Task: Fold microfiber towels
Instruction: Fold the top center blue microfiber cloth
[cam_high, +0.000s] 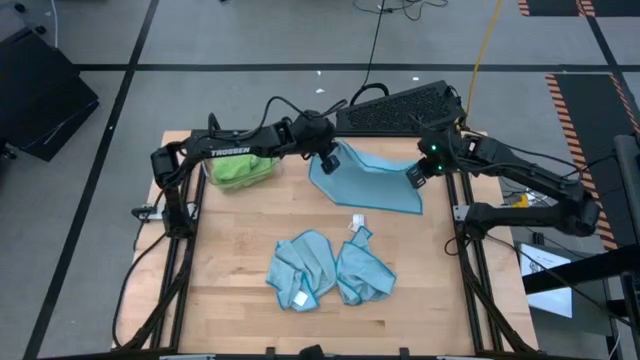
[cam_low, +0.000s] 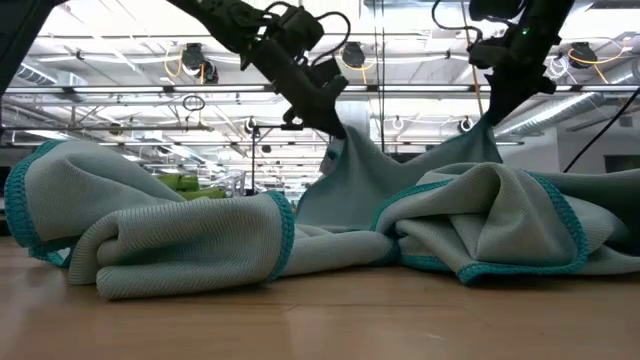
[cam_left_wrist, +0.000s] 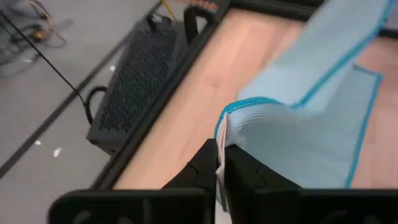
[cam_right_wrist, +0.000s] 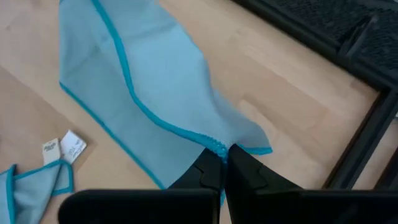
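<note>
left gripper (cam_high: 327, 158) jaws pinched on one corner of light blue towel (cam_high: 368, 180) | right gripper (cam_high: 417, 176) jaws pinched on the corner opposite | towel strung between them, long axis left-right, upper centre of frame, sagging onto wooden counter (cam_high: 230, 260) | soft ribbed microfiber, teal hem | two crumpled towels (cam_high: 325, 268) lower centre | green towels (cam_high: 240, 168) upper left

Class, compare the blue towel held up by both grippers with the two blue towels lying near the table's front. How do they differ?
The held towel is spread out nearly flat; the two front towels are crumpled in heaps.
The held towel is pinched at two corners by the left gripper and right gripper; nothing touches the front towels.
All are light blue with darker edging.
</note>
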